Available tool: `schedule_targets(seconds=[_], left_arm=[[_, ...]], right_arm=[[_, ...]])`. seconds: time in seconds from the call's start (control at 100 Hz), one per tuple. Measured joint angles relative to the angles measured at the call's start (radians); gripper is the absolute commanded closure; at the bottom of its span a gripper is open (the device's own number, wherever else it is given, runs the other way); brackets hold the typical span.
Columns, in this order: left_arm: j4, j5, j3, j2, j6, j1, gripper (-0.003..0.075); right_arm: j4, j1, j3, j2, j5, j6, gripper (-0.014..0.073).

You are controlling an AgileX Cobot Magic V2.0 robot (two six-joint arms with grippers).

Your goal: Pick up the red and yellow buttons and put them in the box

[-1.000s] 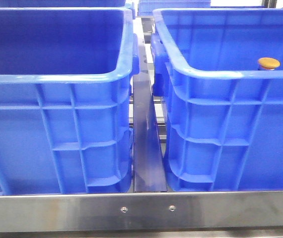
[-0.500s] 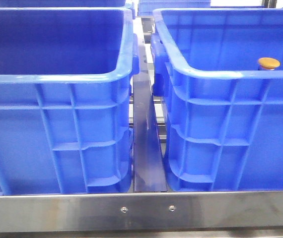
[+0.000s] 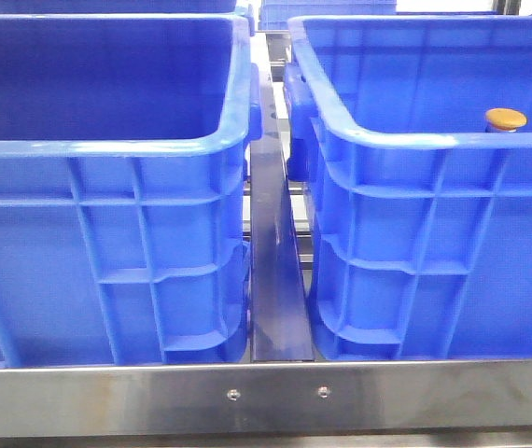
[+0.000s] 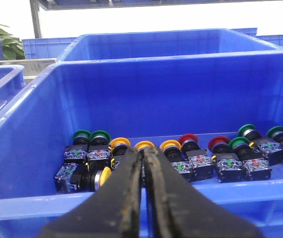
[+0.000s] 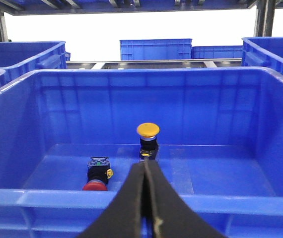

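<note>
We hold both grippers with fingers pressed together and empty: the left gripper [image 4: 144, 163] faces a supply crate [image 4: 27, 129] of mixed push-buttons, the right gripper [image 5: 145, 183] faces the box [image 5: 260, 124], where one yellow button [image 5: 147, 131] stands upright and one red button [image 5: 96, 179] lies beside it. More apparently remain.

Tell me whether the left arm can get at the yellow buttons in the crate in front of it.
Probably yes: the left pincer, shut, sits outside the crate's near wall; the yellow buttons lie uncovered inside, reachable over the rim.
</note>
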Motion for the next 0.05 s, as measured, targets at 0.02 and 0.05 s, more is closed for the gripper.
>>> schedule_targets(seconds=[0.02, 0.05], left_arm=[[0.0, 0.0, 0.0, 0.0, 0.0, 0.0, 0.0739], [0.0, 0.0, 0.0, 0.0, 0.0, 0.0, 0.0739]], right_arm=[[0.0, 0.0, 0.0, 0.0, 0.0, 0.0, 0.0662], [0.0, 0.0, 0.0, 0.0, 0.0, 0.0, 0.0662]])
